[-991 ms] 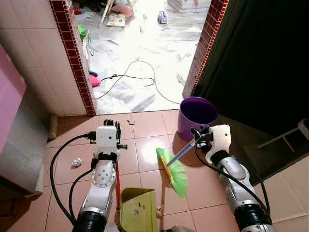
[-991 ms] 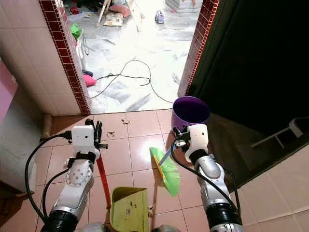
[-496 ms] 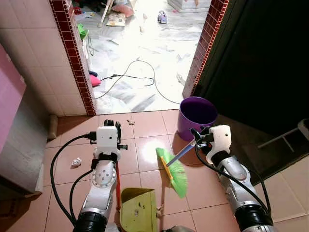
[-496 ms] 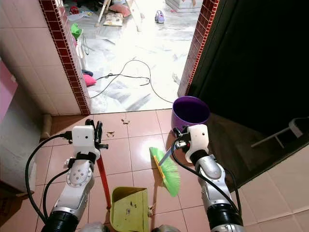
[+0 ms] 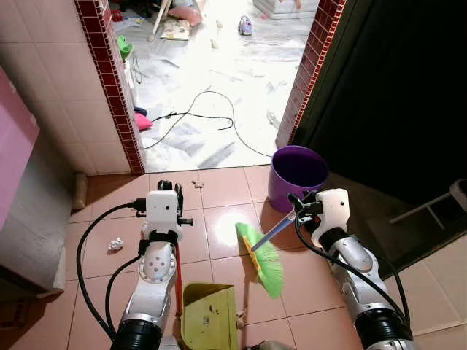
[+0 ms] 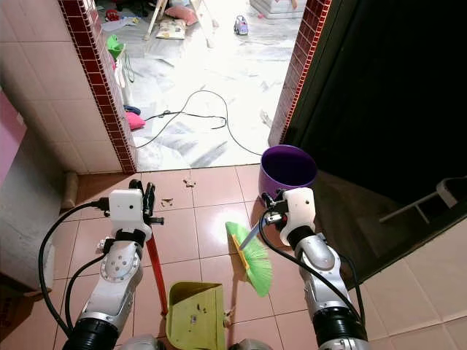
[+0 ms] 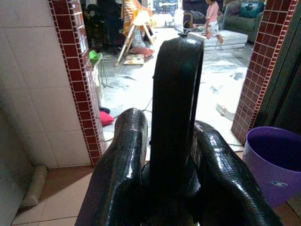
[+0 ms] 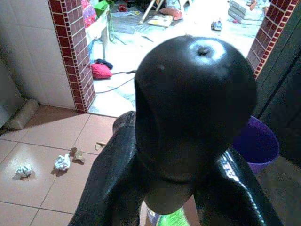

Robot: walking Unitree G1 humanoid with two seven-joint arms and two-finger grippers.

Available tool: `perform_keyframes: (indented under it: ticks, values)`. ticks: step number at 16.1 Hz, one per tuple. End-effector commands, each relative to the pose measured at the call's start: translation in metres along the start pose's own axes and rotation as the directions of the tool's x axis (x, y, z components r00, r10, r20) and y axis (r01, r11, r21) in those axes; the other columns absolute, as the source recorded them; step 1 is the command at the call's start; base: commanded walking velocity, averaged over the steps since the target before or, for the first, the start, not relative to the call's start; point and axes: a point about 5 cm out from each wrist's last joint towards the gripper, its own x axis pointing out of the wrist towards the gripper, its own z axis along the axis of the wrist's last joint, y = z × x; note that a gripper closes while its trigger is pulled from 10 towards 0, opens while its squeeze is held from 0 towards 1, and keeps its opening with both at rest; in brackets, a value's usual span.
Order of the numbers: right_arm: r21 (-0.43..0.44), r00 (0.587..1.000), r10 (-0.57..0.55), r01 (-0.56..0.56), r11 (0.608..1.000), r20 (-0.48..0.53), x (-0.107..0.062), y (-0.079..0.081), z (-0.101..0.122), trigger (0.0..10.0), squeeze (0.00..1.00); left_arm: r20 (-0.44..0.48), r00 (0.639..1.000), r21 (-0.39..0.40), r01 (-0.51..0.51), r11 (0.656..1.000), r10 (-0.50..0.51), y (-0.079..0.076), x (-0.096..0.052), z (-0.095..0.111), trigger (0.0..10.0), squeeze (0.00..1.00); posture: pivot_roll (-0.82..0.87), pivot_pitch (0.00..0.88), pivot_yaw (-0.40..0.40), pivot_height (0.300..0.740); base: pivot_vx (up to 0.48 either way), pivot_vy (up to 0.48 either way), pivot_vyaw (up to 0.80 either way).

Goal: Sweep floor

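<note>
My right gripper [image 5: 298, 208] clamps the green broom [image 5: 263, 251], bristles down near the purple bucket [image 5: 297, 177]; my left gripper [image 5: 168, 191] clamps the dustpan [image 5: 208, 317] handle. A few crumbs are collected; 2 paper wads remain unswept.

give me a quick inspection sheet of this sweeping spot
surface: pink tiled floor, glare patch near the broom
job's things: green broom with bristles on the floor; yellow-green dustpan with red handle, a few crumbs in it
clutter: crumpled paper left of the left arm; small scraps by the doorway
grippers: left gripper shut on the dustpan handle; right gripper shut on the broom handle
cables: black cable looping over the marble floor beyond the doorway
surroundings: purple bucket by the dark door; red brick-trimmed doorway
</note>
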Motion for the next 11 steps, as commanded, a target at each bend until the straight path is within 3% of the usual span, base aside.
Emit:
perform_keyframes:
  ticks: [1, 11]
  values:
    - [0.002, 0.998, -0.006, 0.006, 1.0, -0.066, -0.0049, -0.0026, -0.0105, 10.0, 0.0, -0.141, 0.99, 0.002, 0.016, 1.0, -0.016, -0.0053, -0.0108, -0.025, 10.0, 0.0, -0.11, 0.034, -0.096, 0.74, 0.0, 0.0, 0.0]
    - [0.001, 0.998, -0.005, 0.005, 1.0, -0.064, -0.0049, -0.0028, -0.0102, 10.0, 0.0, -0.14, 0.99, 0.003, 0.017, 1.0, -0.017, -0.0059, -0.01, -0.0248, 10.0, 0.0, -0.12, 0.037, -0.097, 0.74, 0.0, 0.0, 0.0]
